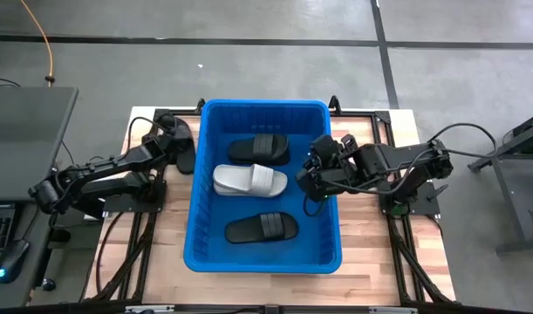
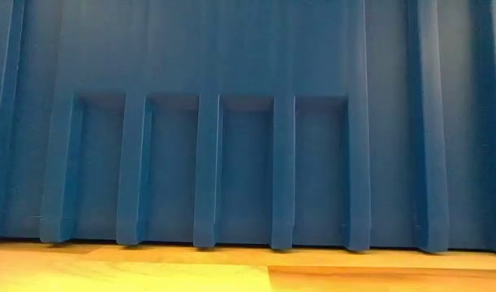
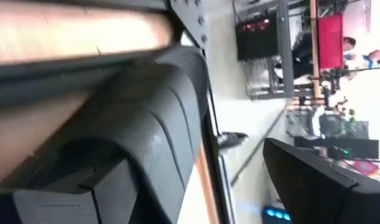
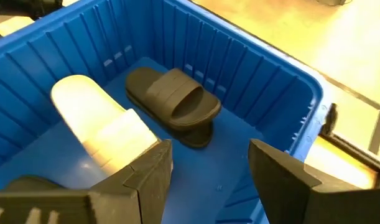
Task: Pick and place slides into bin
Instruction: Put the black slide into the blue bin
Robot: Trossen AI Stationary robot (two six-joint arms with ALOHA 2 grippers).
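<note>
The blue bin (image 1: pixel 266 106) stands mid-table; its wall fills the low view (image 2: pixel 248 122). In it lie a black slide (image 1: pixel 259 149), a light grey slide (image 1: pixel 249 180) and another black slide (image 1: pixel 262 228). A further black slide (image 1: pixel 186 152) lies on the table by the bin's left wall. My left gripper (image 1: pixel 176 139) is open at this slide, and in the left wrist view its fingers (image 3: pixel 202 180) stand on either side of the slide's ribbed strap (image 3: pixel 158 118). My right gripper (image 1: pixel 308 177) is open and empty over the bin's right side (image 4: pixel 208 174). My left gripper has its fingers on either side of the black slide's strap (image 3: pixel 134 155), which lies close against one finger (image 3: pixel 84 193). I cannot tell whether that finger touches it. A gap shows between the slide and the other finger (image 3: pixel 326 180).
The wooden table (image 1: pixel 379 253) shows bare boards near and to the right of the bin. A grey desk with a keyboard and mouse (image 1: pixel 13 253) stands beyond the table's left edge. Arm bases and cables sit at both sides of the bin.
</note>
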